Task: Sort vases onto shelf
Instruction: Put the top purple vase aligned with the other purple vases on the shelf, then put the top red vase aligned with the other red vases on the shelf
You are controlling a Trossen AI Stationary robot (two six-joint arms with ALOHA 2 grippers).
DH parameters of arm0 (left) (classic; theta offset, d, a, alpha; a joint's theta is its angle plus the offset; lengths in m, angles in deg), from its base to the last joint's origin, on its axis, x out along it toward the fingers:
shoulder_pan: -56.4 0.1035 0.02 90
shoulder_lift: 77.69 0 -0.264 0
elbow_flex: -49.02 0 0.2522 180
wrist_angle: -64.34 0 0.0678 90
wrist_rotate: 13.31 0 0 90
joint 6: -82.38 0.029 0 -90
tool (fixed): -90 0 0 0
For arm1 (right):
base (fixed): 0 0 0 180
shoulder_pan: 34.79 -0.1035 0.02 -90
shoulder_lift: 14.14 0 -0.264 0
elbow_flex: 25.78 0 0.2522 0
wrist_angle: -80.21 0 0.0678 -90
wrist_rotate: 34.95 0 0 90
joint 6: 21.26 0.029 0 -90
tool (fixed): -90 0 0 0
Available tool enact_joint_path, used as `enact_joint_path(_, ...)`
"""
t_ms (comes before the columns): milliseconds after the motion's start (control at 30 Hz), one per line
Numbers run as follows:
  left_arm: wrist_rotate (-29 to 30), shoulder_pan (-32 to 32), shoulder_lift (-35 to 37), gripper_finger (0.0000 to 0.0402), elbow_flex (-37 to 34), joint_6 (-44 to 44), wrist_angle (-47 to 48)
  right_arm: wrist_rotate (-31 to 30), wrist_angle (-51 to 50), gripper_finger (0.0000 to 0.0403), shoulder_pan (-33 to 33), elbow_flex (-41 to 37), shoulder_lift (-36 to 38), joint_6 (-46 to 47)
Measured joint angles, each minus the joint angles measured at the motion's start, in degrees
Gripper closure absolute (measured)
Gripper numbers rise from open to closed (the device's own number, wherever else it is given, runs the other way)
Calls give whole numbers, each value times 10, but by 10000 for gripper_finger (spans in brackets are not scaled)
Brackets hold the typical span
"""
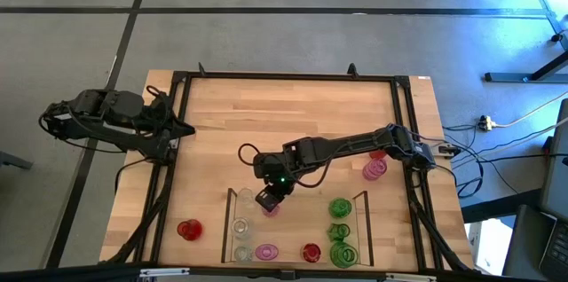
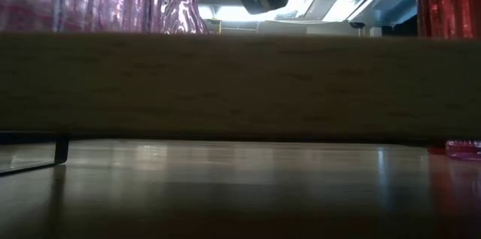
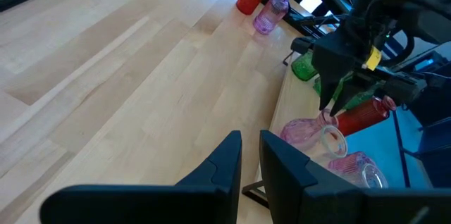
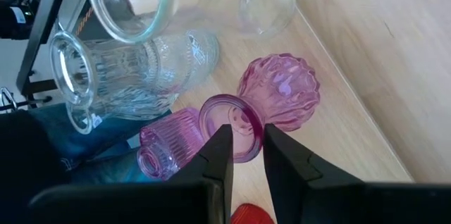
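Now the right tool [image 4: 244, 155] pinches the rim of a round pink vase [image 4: 280, 91] inside the shelf [image 1: 363, 220], clear vases [image 4: 134, 65] beside it; the left tool [image 3: 250, 155], fingers nearly together and empty, waits at the table's [image 1: 266, 113] left edge

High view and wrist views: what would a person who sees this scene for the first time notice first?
The right gripper reaches to the middle of the table and closes on the rim of a round pink vase over the shelf. Green vases stand stacked in the shelf's right column, with clear vases in its left one. The left gripper waits at the table's left edge.
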Motion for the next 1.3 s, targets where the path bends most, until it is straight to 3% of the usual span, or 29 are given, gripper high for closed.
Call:
enact_joint_path(333, 0, 0, 0, 357, 0, 0, 0, -35, -32, 343, 0, 26, 2, 2)
enact_joint_path(433, 0, 0, 0, 357, 0, 0, 0, -77, -112, 343, 5, 69, 2, -9)
enact_joint_path(533, -12, 0, 0, 357, 0, 0, 0, -157, -234, 343, 7, 112, 12, -14)
enact_joint_path(667, -81, 0, -1, 357, 0, 17, -15, -278, -316, 343, -1, 53, 81, 58)
enact_joint_path(867, -74, 0, -6, 357, 0, 32, -27, -364, -308, 343, -32, -102, 208, 191)
enact_joint_path(967, -58, 0, -10, 357, 0, 48, -41, -374, -307, 343, -47, -210, 267, 281)
enact_joint_path(1133, -60, 1, -33, 357, 0, 74, -64, -332, -310, 343, -73, -396, 369, 432)
enact_joint_path(1300, -88, 1, -68, 357, 0, 80, -122, -291, -313, 343, -100, -490, 464, 550)
